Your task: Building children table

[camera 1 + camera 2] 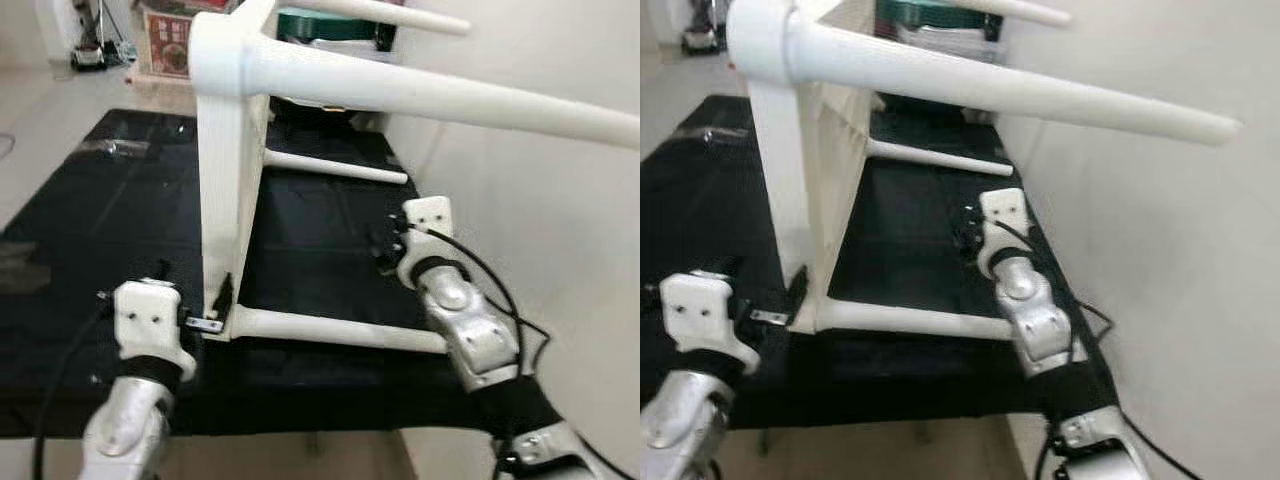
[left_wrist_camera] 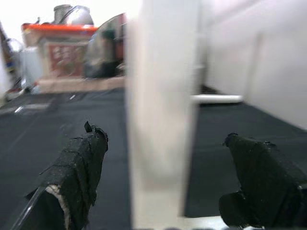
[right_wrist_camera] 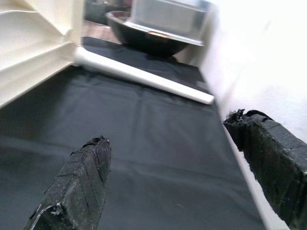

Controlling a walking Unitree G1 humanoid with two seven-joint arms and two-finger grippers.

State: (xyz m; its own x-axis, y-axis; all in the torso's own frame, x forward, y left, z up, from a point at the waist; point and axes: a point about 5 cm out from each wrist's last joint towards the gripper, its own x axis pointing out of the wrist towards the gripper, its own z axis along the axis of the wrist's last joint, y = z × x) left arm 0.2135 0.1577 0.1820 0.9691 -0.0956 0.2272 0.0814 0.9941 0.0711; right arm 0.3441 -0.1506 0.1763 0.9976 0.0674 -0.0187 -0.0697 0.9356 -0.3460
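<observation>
I judge all the legs fitted: the white plastic children's table (image 1: 228, 190) stands on its side on the black worktable mat (image 1: 80, 230), my released left claw (image 2: 160, 184) straddling its top's edge, right claw (image 3: 182, 187) released nearby; next, righting it.

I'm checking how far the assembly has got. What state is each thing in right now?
Children's table: white, tipped on its side on the black mat, four legs attached and sticking out sideways.
Lowest near leg: lying along the mat.
Left gripper: open, fingers either side of the tabletop's edge.
Right gripper: open, over bare mat, holding nothing.
</observation>
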